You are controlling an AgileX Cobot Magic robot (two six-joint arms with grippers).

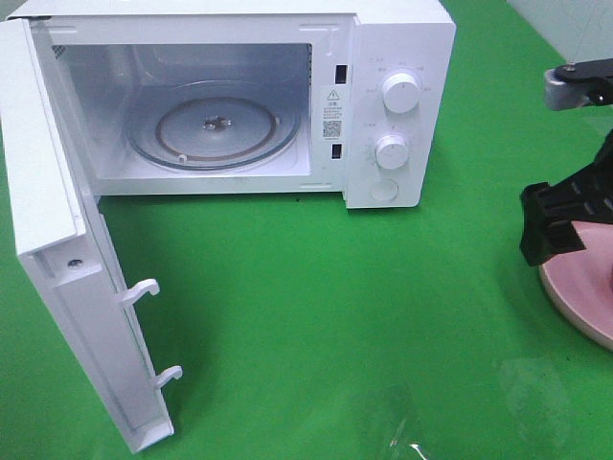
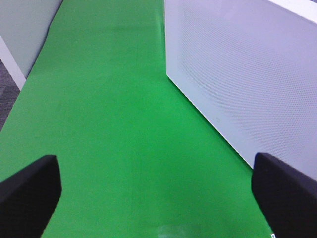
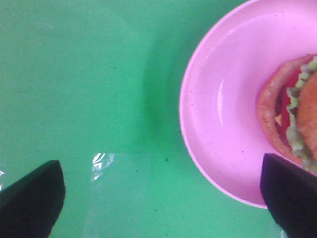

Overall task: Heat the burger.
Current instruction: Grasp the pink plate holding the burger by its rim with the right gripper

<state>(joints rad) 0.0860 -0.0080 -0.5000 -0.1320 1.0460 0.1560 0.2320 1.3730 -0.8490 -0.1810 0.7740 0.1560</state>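
Left gripper released, empty, over the green cloth. Microwave at 11 o'clock, door swung open, glass turntable inside. Right gripper released, jaws wide, above pink plate at 3 o'clock. Burger sits on that plate.

**Microwave at the back, plate at the right**

The microwave stands at the back left of the bench, its door swung open toward the front left. A turntable lies inside. The plate sits at the bench's right edge, well apart, with the burger on it.
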